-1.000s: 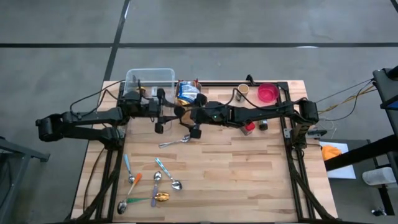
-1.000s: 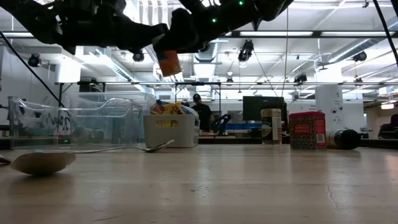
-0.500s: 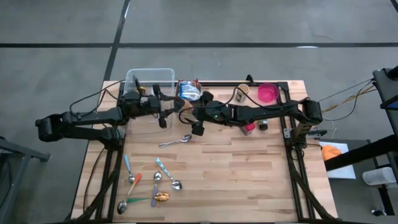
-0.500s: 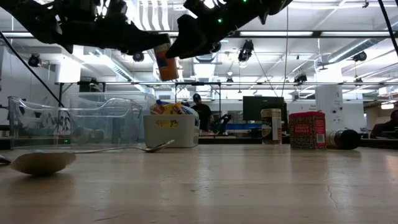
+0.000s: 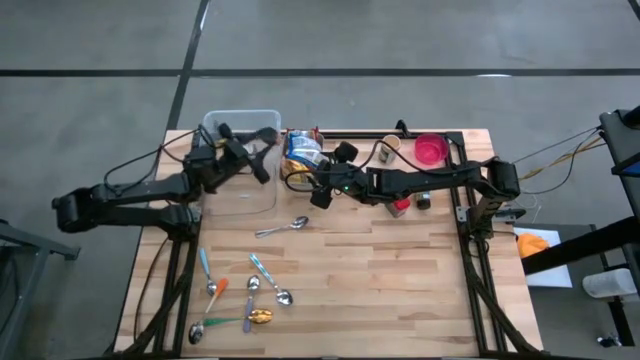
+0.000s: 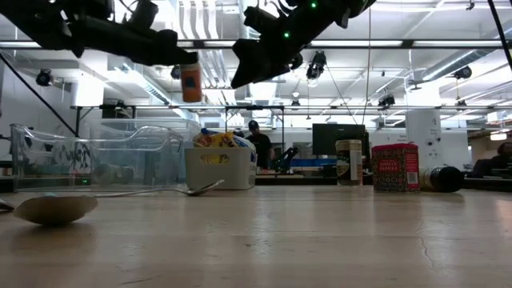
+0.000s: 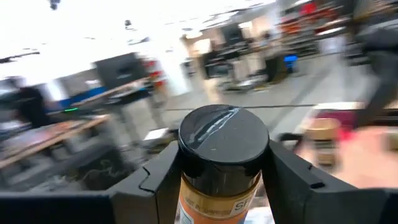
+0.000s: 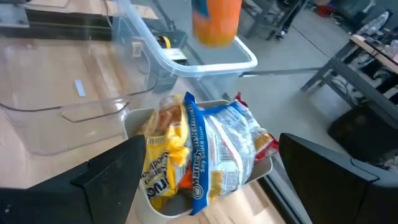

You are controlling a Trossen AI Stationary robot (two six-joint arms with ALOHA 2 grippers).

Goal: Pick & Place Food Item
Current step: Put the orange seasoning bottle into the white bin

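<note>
A spice jar (image 6: 190, 82) with a black lid and an orange label hangs high in the air, with my left gripper (image 7: 221, 168) shut on it. In the high view my left gripper (image 5: 258, 162) is over the clear plastic bin (image 5: 240, 120) at the far left of the table. My right gripper (image 5: 330, 182) is open and holds nothing. It hovers beside a white basket (image 8: 199, 186) of snack bags, which stands on the table next to the bin. The right wrist view also shows the jar (image 8: 216, 22) beyond the basket. My left gripper pinches the jar between its two fingers, on opposite sides of the body just under the black lid (image 7: 217, 186). The fingers (image 7: 158, 183) reach in level from the table's left side. The jar stands upright, lid up, lifted clear above the bin.
Several spoons (image 5: 250, 295) lie at the near left and one more (image 5: 282, 228) lies mid-table. A pink bowl (image 5: 431, 150), a red tin (image 6: 395, 166), a glass jar (image 6: 349, 162) and a dark can on its side (image 6: 442, 178) sit at the far right. A person (image 6: 254, 140) is in the room behind.
My left gripper has carried the jar away from my right gripper, toward the table's far left. It has swung round and now holds the jar over the clear bin, still upright. My right gripper has turned toward the white basket and stayed open.
</note>
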